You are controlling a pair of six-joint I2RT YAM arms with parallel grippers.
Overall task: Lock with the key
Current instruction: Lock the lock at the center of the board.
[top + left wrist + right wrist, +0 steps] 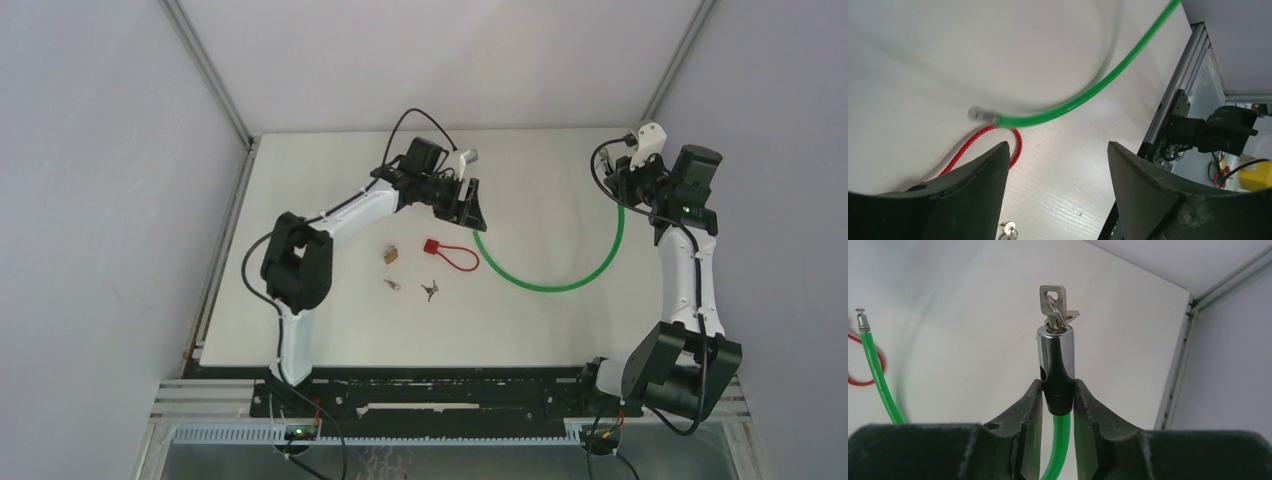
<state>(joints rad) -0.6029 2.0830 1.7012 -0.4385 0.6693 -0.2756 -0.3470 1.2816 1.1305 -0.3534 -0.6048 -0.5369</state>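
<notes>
So, chrome lock cylinder [1055, 357] of the green cable [560, 288] is by the far right corner of the desk [330, 320], clamped betw. the fingers of the right gripper [1057, 390]. The grip is at the black collar where cable meets cylinder. Key [1053, 302] sits in the cylinder's outer end, bow sticking out, w/ a split ring through it and another bit of metal on the ring. From the cylinder the cable sweeps in a wide arc toward the desk's near edge, then back up to mid-desk. Its free pin end [983, 114] is not in the cylinder. It's just below the left gripper [1058, 150], blurred in the left wrist view, so can't tell if it touches the desk. Left gripper is released, jaws wide apart, nothing betw. them, hovering over the pin end in the far half of the desk. Just beside the pin end lies a red cable lock [452, 255], its loop showing past the left finger in the wrist view. Toward the left edge from it is a brass padlock [391, 255]. Loose keys [430, 291] lie a bit closer to the near edge
</notes>
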